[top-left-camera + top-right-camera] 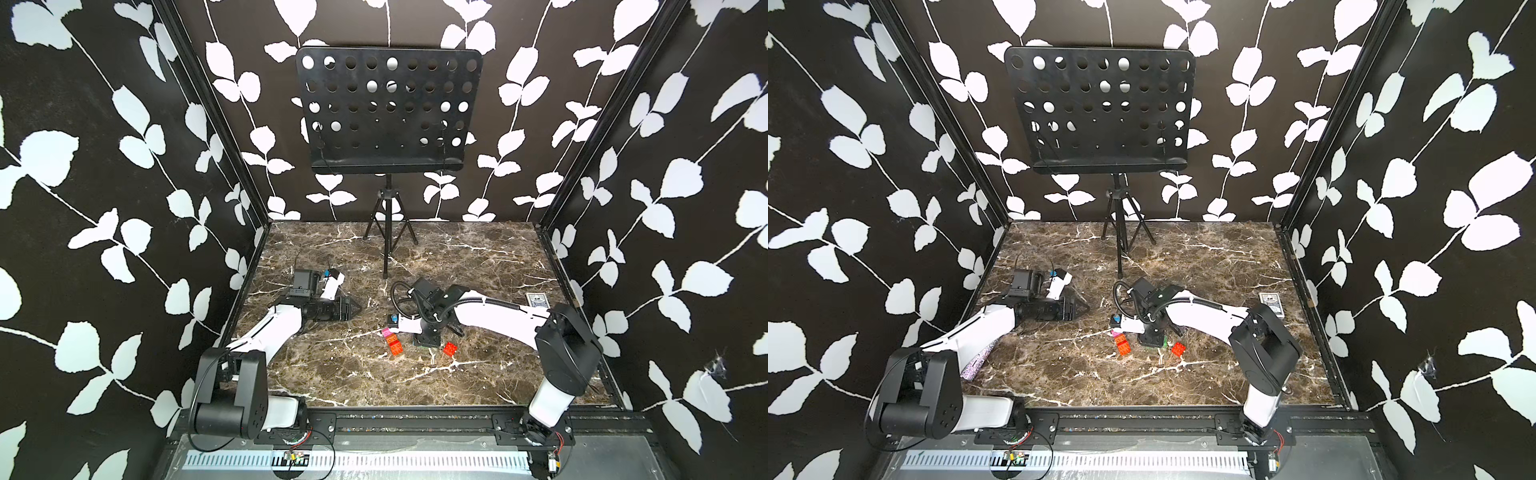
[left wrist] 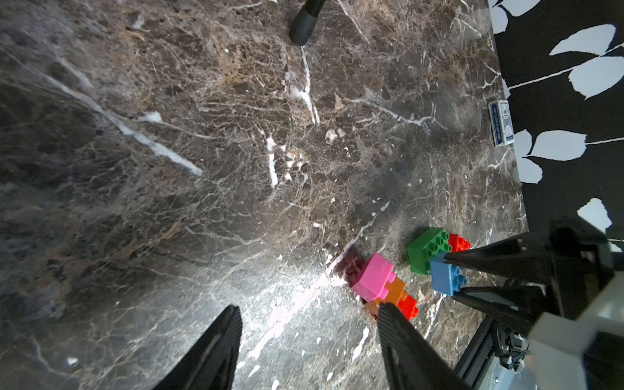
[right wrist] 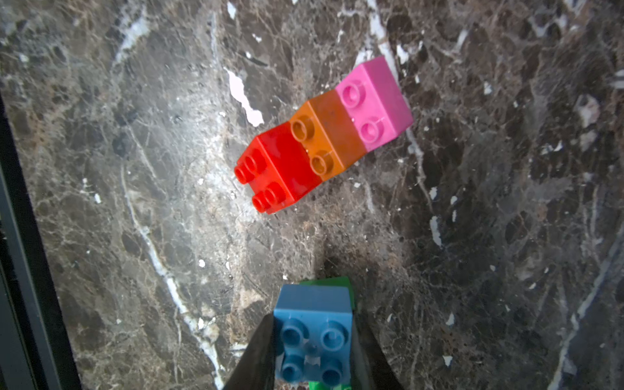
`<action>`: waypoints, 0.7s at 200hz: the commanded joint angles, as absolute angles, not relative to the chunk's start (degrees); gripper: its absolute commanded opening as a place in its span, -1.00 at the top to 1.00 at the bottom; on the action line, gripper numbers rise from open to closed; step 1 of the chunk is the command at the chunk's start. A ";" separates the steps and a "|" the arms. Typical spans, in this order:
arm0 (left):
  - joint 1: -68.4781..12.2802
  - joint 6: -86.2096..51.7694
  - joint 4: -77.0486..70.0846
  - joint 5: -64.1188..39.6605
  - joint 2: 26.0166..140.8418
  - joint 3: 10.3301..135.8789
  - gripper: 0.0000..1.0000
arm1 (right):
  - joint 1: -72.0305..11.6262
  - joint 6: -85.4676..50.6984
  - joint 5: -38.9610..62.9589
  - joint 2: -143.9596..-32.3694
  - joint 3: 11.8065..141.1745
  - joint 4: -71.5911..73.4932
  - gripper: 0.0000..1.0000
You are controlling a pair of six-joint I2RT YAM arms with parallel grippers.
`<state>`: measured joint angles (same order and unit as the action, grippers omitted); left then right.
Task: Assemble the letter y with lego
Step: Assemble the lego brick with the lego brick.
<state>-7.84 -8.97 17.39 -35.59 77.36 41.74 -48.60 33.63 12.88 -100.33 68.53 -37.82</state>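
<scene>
right claw (image 3: 312, 341) points down, pinching blue brick (image 3: 312, 304).

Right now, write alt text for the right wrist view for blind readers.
The right tool grips a blue brick, a green brick behind it. Beyond, a row of red, orange and pink bricks lies on a marble table.

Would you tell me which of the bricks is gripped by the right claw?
The light blue brick: the right claw is shut on its sides. The pink, orange and red bricks lie joined in a row, ungripped.
</scene>
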 commanded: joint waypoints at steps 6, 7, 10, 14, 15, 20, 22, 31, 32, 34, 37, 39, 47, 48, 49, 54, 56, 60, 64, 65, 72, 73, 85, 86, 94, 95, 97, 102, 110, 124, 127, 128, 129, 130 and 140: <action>-7.81 -7.83 17.51 -35.53 77.43 40.96 -0.33 | -48.69 32.08 11.81 -102.05 69.13 -38.14 0.47; -7.82 -7.83 17.54 -35.61 77.43 40.96 -0.33 | -48.69 31.99 11.79 -102.09 69.15 -38.14 0.47; -7.76 -7.82 17.56 -35.45 77.45 40.95 -0.33 | -48.74 31.99 11.68 -102.26 69.08 -38.14 0.47; -7.79 -7.84 17.57 -35.50 77.42 40.93 -0.33 | -48.63 31.95 11.50 -102.37 68.93 -38.10 0.47; -7.80 -7.83 17.53 -35.51 77.42 40.99 -0.33 | -48.62 31.93 11.46 -102.38 68.92 -38.12 0.47; -7.79 -7.83 17.55 -35.46 77.44 41.04 -0.33 | -48.60 31.90 11.23 -102.47 68.82 -38.01 0.47; -7.77 -7.82 17.57 -35.43 77.48 41.07 -0.33 | -48.54 31.86 11.09 -102.48 68.75 -37.96 0.47; -7.83 -7.83 17.53 -35.41 77.46 41.05 -0.33 | -48.36 31.66 10.86 -102.65 68.49 -37.55 0.47; -7.78 -7.83 17.55 -35.37 77.44 41.05 -0.33 | -48.35 31.65 10.88 -102.65 68.48 -37.49 0.47; -7.81 -7.82 17.55 -35.41 77.46 41.05 -0.33 | -48.30 31.64 10.83 -102.66 68.47 -37.41 0.47; -7.82 -7.82 17.56 -35.42 77.48 41.04 -0.33 | -48.21 31.64 10.88 -102.69 68.40 -37.32 0.47; -7.82 -7.87 17.55 -35.35 77.51 41.07 -0.33 | -48.18 31.55 10.85 -102.73 68.34 -37.19 0.47; -7.81 -7.82 17.57 -35.33 77.51 41.07 -0.33 | -48.00 31.40 10.89 -102.80 68.14 -36.64 0.47; -7.77 -7.82 17.57 -35.33 77.52 41.06 -0.33 | -48.00 31.39 10.94 -102.81 68.13 -36.60 0.47; -7.80 -7.82 17.53 -35.33 77.56 41.05 -0.33 | -47.95 31.38 10.96 -102.82 68.12 -36.54 0.47; -7.84 -7.91 17.58 -35.33 77.52 41.05 -0.33 | -47.88 31.29 11.02 -102.83 68.02 -36.19 0.47; -7.81 -7.84 17.53 -35.29 77.56 41.07 -0.33 | -47.85 31.29 11.05 -102.87 68.02 -36.16 0.47; -7.80 -7.82 17.51 -35.33 77.64 41.05 -0.33 | -47.74 31.29 11.24 -102.92 67.93 -36.00 0.47; -7.82 -7.82 17.57 -35.32 77.61 41.05 -0.33 | -47.65 31.29 11.39 -103.00 67.82 -35.88 0.47; -7.82 -7.82 17.57 -35.32 77.61 41.04 -0.33 | -47.64 31.29 11.41 -103.00 67.84 -35.87 0.47; -7.76 -7.82 17.57 -35.25 77.61 41.13 -0.33 | -47.48 31.42 11.54 -103.17 67.60 -35.70 0.47; -7.79 -7.82 17.62 -35.29 77.65 41.13 -0.33 | -47.47 31.44 11.62 -103.22 67.55 -35.69 0.47; -7.83 -7.85 17.66 -35.26 77.68 41.13 -0.33 | -47.20 31.79 11.92 -103.42 67.29 -35.84 0.47; -7.83 -7.84 17.66 -35.25 77.69 41.13 -0.33 | -47.15 31.80 11.98 -103.44 67.26 -35.85 0.47; -7.82 -7.76 17.64 -35.21 77.74 41.13 -0.33 | -46.87 32.02 12.20 -103.45 66.78 -35.78 0.48; -7.78 -7.79 17.61 -35.23 77.72 41.13 -0.33 | -46.82 32.05 12.30 -103.49 66.74 -35.77 0.48; -7.79 -7.77 17.65 -35.24 77.72 41.13 -0.33 | -46.71 32.14 12.41 -103.50 66.63 -35.84 0.48; -7.77 -7.69 17.62 -35.21 77.70 41.13 -0.33 | -46.52 32.36 12.54 -103.53 66.40 -35.97 0.48; -7.82 -7.80 17.66 -35.09 77.70 41.13 -0.33 | -46.29 32.87 12.87 -103.53 66.20 -36.46 0.48; -7.78 -7.65 17.67 -35.09 77.70 41.13 -0.33 | -45.89 33.52 13.18 -103.30 65.51 -36.74 0.49; -7.82 -7.65 17.71 -35.13 77.74 41.13 -0.33 | -45.80 33.42 13.32 -103.17 65.28 -36.66 0.49; -7.82 -7.65 17.69 -35.10 77.76 41.13 -0.33 | -45.80 33.41 13.38 -103.17 65.25 -36.61 0.49; -7.82 -7.69 17.68 -35.08 77.77 41.13 -0.33 | -45.71 33.40 13.46 -103.14 65.19 -36.63 0.49; -7.78 -7.62 17.67 -35.03 77.78 41.13 -0.33 | -45.66 33.36 13.50 -103.12 65.11 -36.60 0.49; -7.76 -7.65 17.67 -35.07 77.78 41.13 -0.33 | -45.07 32.76 14.41 -102.77 64.39 -36.17 0.49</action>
<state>-7.84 -8.88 17.41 -35.24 77.69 41.74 -46.37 32.21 13.69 -101.73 67.66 -34.63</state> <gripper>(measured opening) 0.665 0.304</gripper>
